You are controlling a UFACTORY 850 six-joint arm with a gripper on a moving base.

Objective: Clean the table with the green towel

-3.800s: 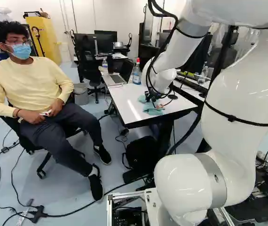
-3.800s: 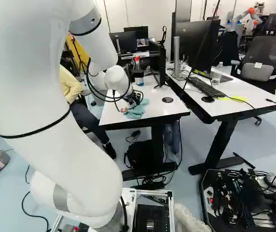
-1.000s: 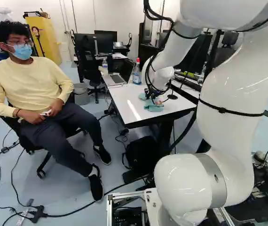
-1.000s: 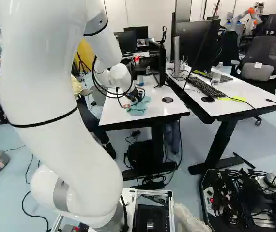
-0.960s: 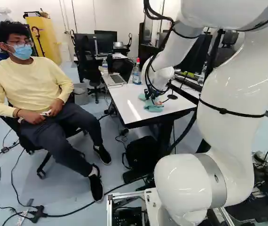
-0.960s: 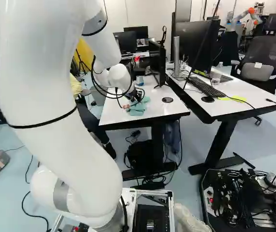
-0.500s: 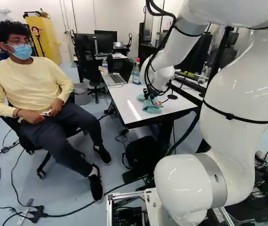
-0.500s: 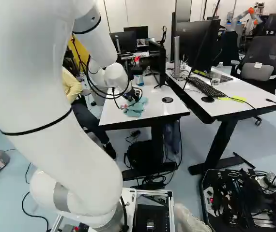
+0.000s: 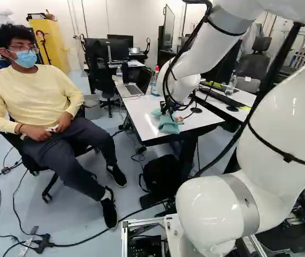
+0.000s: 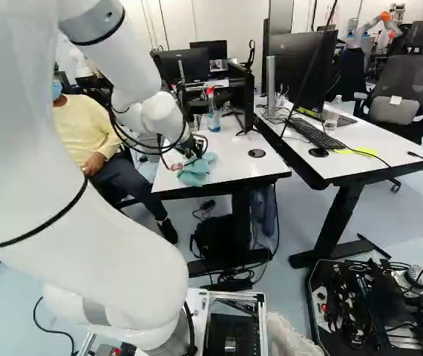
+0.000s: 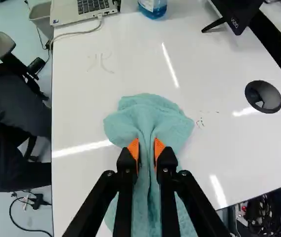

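The white worktop (image 9: pixel 142 115) stood just right of centre in the left base view. There my claw (image 11: pixel 146 149), pinching the green towel (image 11: pixel 148 108), had slid it leftward; nearby marks (image 11: pixel 200 122) probably still needed wiping.

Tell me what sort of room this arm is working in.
Probably a robotics lab: another robot stands in the background, cables and parts lie at the lower right of the right base view, and a keyboard and monitor share a desk.
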